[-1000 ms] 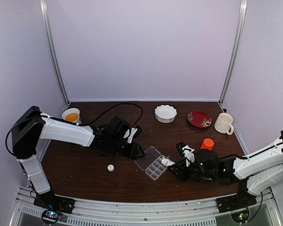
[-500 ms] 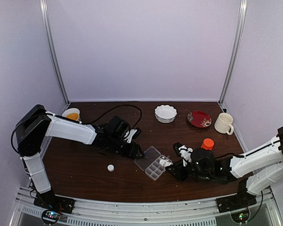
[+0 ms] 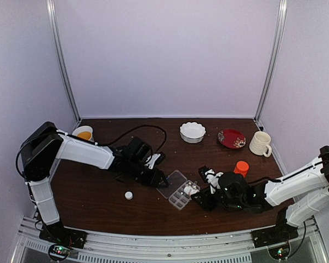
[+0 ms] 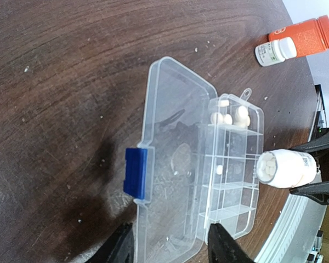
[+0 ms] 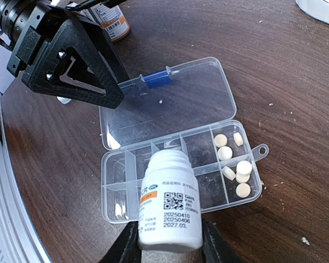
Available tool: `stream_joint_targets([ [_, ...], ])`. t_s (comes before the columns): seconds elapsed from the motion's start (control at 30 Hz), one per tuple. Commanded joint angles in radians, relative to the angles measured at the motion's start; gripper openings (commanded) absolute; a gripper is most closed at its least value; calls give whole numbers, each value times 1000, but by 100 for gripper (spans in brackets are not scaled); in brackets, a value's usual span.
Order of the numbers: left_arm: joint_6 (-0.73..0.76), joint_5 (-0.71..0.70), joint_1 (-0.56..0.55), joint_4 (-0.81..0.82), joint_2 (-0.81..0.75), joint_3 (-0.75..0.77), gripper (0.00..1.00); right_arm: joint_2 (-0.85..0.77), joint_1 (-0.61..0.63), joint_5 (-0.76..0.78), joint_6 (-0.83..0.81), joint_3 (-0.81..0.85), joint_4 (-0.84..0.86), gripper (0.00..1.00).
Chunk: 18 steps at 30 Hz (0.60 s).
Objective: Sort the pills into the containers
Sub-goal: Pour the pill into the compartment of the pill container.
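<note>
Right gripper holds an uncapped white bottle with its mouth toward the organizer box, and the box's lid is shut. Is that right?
No, the lid is open, lying flat on the table, as the right wrist view shows. The rest stands: the right gripper holds the uncapped white bottle with its mouth toward the organizer box.

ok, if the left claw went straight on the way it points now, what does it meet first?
Likely the organizer box's open lid, near its blue latch: the lid lies flat right ahead of the left claw. Height above it is unclear.
</note>
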Motion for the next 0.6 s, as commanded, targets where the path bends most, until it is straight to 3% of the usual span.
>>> stream_joint_targets([
  [0.0,1,-3,4,17,9,-3,49,-14,-5,21,6,31,-17,0],
  [0.57,13,-2,4,-1,11,9,47,10,-5,-17,-3,63,-42,0],
])
